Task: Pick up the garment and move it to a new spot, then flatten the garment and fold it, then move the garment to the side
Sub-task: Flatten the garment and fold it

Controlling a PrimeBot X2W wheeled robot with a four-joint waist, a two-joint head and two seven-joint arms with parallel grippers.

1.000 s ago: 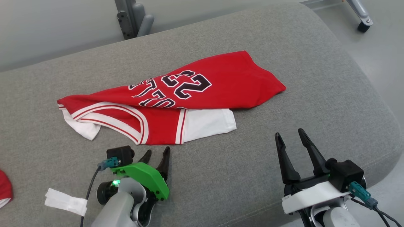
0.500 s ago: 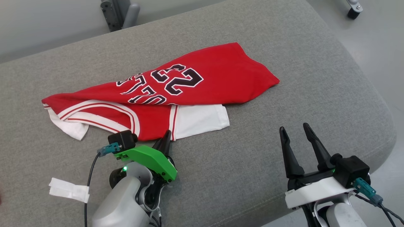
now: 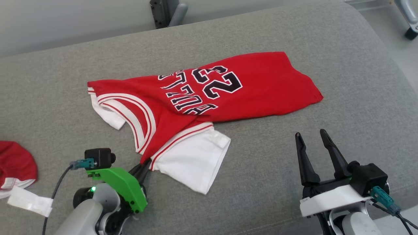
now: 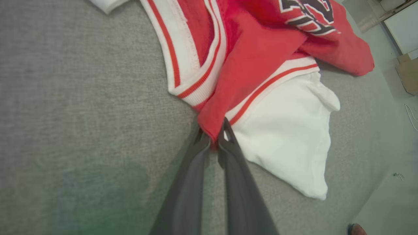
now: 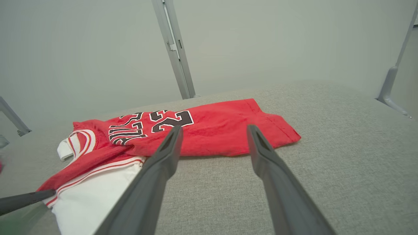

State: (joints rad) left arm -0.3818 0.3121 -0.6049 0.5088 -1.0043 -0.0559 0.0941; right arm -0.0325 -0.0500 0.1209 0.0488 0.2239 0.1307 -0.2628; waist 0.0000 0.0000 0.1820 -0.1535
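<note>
A red basketball jersey (image 3: 254, 88) with black number 23 and white sleeves lies crumpled on the grey cushion (image 3: 294, 39). My left gripper (image 3: 145, 164) is shut on the jersey's red shoulder corner, near the white sleeve (image 3: 192, 161). In the left wrist view the two fingers pinch that red corner (image 4: 214, 129) of the jersey (image 4: 261, 58). My right gripper (image 3: 313, 136) stands open at the lower right, apart from the cloth. The right wrist view shows its fingers (image 5: 169, 147) spread before the jersey (image 5: 222, 127).
Another red and white garment (image 3: 14, 163) lies at the left edge, with a white tag (image 3: 29, 202) below it. The cushion's rounded edge runs along the right. A grey metal frame post (image 3: 166, 13) stands behind the cushion.
My left gripper reached the jersey's near edge, shut on it and pulled it toward me and to the left, drawing out the white sleeve. The camera has shifted too. The right gripper stays open.
</note>
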